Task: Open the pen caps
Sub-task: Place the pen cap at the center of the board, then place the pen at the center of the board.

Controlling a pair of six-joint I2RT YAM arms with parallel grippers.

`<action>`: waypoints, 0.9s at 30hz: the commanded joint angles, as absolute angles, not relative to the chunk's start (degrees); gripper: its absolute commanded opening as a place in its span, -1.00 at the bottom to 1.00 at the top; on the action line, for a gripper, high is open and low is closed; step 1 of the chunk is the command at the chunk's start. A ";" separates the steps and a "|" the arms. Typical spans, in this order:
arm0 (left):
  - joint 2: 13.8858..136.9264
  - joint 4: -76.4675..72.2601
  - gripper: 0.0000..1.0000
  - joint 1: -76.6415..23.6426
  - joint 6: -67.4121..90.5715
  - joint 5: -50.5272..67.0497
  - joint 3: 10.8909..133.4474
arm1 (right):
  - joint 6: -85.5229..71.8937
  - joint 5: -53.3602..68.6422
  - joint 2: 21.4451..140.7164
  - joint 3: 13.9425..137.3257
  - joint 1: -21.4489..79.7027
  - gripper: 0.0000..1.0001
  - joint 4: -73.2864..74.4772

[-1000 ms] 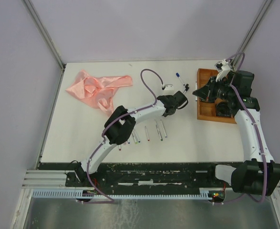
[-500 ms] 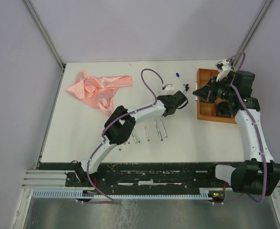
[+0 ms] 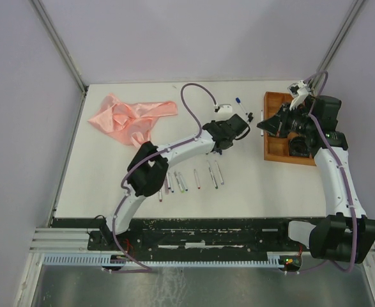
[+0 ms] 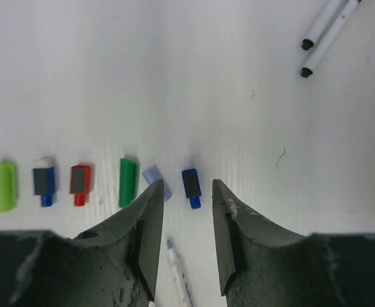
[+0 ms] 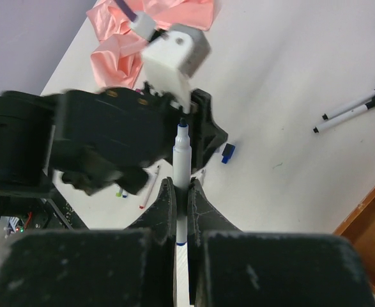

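Left gripper (image 4: 187,187) hangs low over the bench (image 4: 187,77), jaws apart. Just ahead of it, 6 loose pen caps (image 4: 80,184) lie in a row on the bench: lime, blue, red, green, pale lilac, blue. Right gripper (image 5: 181,185) has its jaws clamped on an upright white pen (image 5: 181,153), dark tip up. 2 black-tipped pens (image 4: 324,29) lie side by side, well apart from the caps.

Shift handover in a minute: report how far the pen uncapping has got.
Done: six loose caps lie in a row on the table. In hand: the right gripper clamps a white pen upright, tip bare; the left gripper hangs open, empty. Left: two black-ended pens beyond seem capped.
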State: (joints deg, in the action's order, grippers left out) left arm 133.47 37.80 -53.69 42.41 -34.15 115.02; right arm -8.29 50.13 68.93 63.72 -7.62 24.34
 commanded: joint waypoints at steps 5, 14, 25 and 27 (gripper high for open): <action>107.07 17.80 -0.08 -53.25 33.79 -33.24 91.72 | -9.91 54.64 66.88 62.68 -7.83 -1.00 19.61; 79.73 -5.68 0.26 -53.24 26.37 -27.56 57.64 | -10.98 56.12 70.08 61.19 -7.30 -1.00 18.04; 50.83 -14.51 0.61 -53.26 28.09 -23.12 27.76 | 2.08 36.88 75.38 60.65 8.98 -0.99 34.47; 46.74 -15.97 0.71 -53.26 29.03 -23.49 23.97 | 1.39 33.11 76.31 58.62 12.18 -0.97 34.07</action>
